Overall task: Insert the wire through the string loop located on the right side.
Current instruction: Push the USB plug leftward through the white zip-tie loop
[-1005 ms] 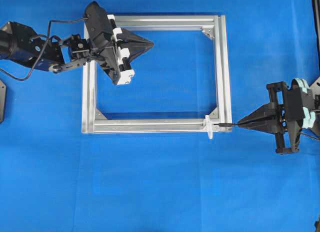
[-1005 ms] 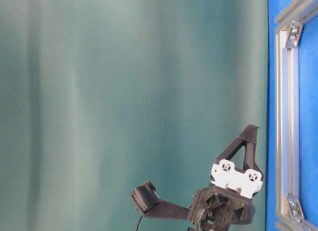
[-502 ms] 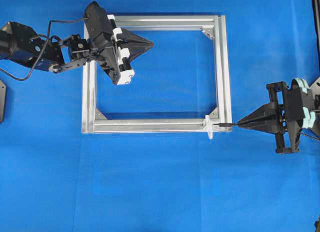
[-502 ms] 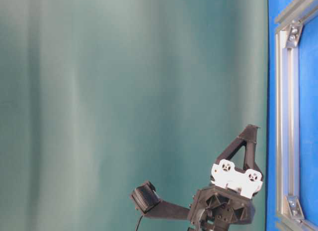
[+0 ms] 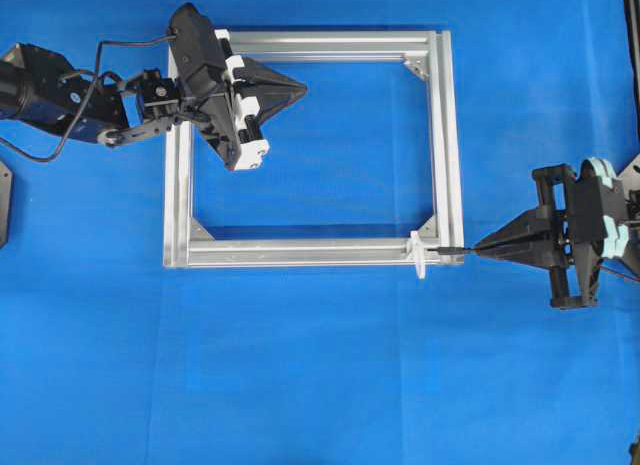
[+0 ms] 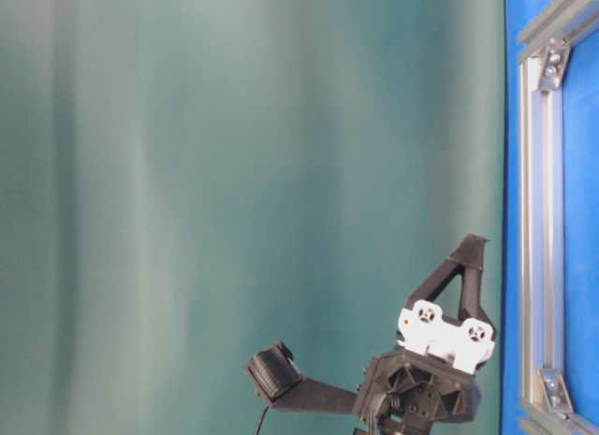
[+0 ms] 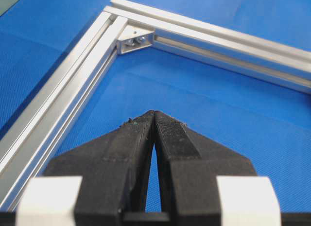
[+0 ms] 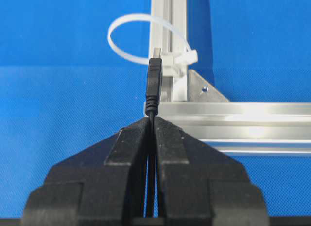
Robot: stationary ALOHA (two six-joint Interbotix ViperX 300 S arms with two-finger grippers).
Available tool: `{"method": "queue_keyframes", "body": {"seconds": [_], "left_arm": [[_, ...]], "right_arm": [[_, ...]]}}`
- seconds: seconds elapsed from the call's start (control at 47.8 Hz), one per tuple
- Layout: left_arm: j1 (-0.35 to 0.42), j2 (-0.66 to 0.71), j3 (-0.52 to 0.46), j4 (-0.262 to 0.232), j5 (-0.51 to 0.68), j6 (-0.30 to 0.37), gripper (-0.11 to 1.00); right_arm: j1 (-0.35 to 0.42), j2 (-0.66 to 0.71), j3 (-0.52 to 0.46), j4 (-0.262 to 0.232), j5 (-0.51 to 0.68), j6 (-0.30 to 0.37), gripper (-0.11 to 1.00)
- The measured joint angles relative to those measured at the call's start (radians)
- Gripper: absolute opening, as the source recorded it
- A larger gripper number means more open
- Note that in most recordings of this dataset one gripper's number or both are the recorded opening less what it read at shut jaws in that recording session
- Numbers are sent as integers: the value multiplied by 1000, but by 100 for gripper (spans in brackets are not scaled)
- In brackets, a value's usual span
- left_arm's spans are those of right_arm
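Note:
The wire's black plug (image 8: 154, 82) sticks out of my right gripper (image 8: 151, 120), which is shut on the wire just behind the plug. Seen from overhead, the plug (image 5: 448, 251) points left at the white string loop (image 5: 419, 255), and my right gripper (image 5: 478, 250) is just right of the frame's near right corner. The plug's metal tip reaches the loop (image 8: 141, 36) at the silver frame bar (image 8: 167, 22); I cannot tell if it has entered. My left gripper (image 5: 300, 86) hovers shut and empty inside the frame's far left corner, fingertips together (image 7: 154, 113).
The silver rectangular frame (image 5: 300, 250) lies flat on the blue table cloth. Corner brackets (image 7: 136, 40) sit inside its corners. The left arm's body (image 5: 60, 95) and cable lie past the frame's left bar. From table level, the left gripper (image 6: 477, 240) hangs above the frame (image 6: 538, 220).

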Motion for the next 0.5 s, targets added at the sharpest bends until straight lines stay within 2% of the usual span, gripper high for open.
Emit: {"method": "queue_keyframes", "body": {"seconds": [0.502], "left_arm": [[0,-2,-2,0,0,0,0]], "right_arm": [[0,28,-12,-2,0,0,-3]]}}
